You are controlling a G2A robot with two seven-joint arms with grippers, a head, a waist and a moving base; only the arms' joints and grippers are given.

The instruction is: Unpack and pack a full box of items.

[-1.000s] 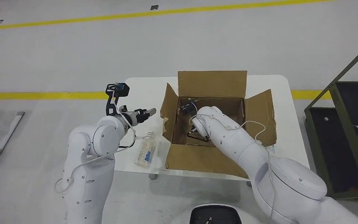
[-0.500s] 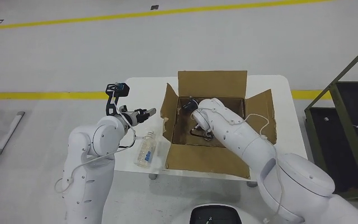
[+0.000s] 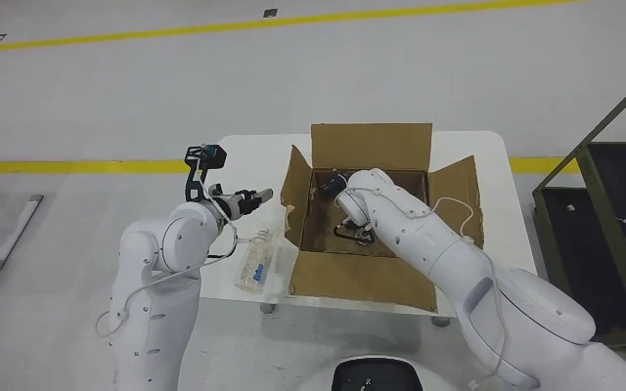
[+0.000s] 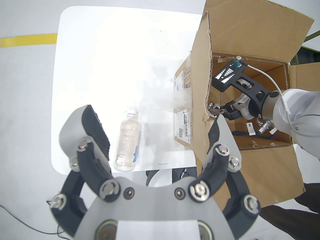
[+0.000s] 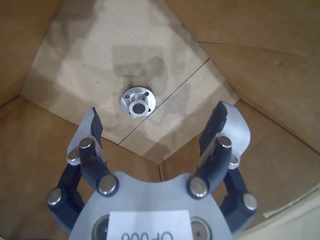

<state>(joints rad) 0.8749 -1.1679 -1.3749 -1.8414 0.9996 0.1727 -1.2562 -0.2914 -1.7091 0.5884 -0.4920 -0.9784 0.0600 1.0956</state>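
Quite possibly the right tool point(image 5: 157, 113), spread apart deep in the box point(image 3: 372, 147) above the metal flange point(image 5: 138, 105) lying flat on its floor, will skid off that low round rim or snag the cardboard if it closes off-centre.

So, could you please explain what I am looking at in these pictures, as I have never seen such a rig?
It is a two-armed robot at a white table. One picture looks down from above its arms; the other two come from a camera on each wrist, showing that arm's gripper. A clear plastic bottle lies on the table beside an open cardboard box. The left gripper hangs open above the table, holding nothing. The right gripper is inside the box, open, above a round metal flange on its floor.
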